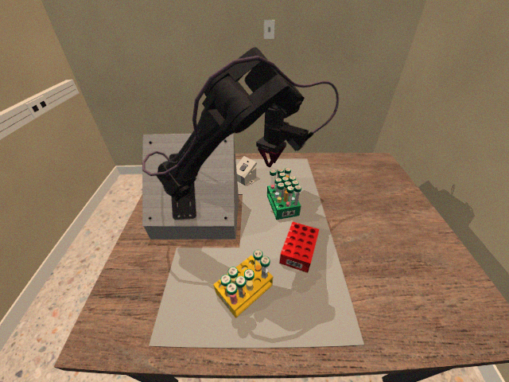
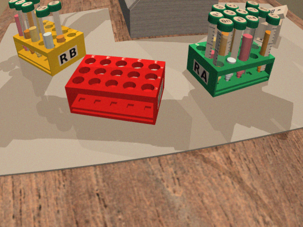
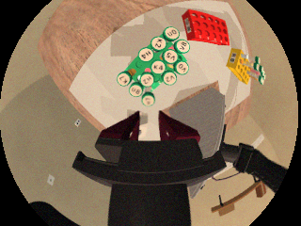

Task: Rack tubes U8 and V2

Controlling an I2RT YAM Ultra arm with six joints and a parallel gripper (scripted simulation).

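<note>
My gripper (image 1: 269, 164) (image 3: 149, 114) is empty, its fingers partly open, high above the mat behind green rack RA (image 2: 212, 82) (image 3: 131, 65). RA holds several upright, green-capped tubes. In the wrist view one cap (image 3: 136, 89) looks like U8 and another (image 3: 169, 77) like V2, but the small print is uncertain. Yellow rack RB (image 1: 223, 298) (image 2: 55, 66) holds several upright tubes; whether any stands high is unclear. Red rack QR (image 1: 305, 265) (image 2: 112, 93) has no tubes. The small pale box (image 1: 247, 177) near RA has a dark button face; its lamp cannot be made out.
The grey base block (image 1: 188, 231) stands left of RA. The bench mat (image 1: 197, 325) lies under the racks, on the wooden table (image 1: 394, 230). QR stands between RA and RB. RA's tubes are close together. A cable loops beside the raised arm.
</note>
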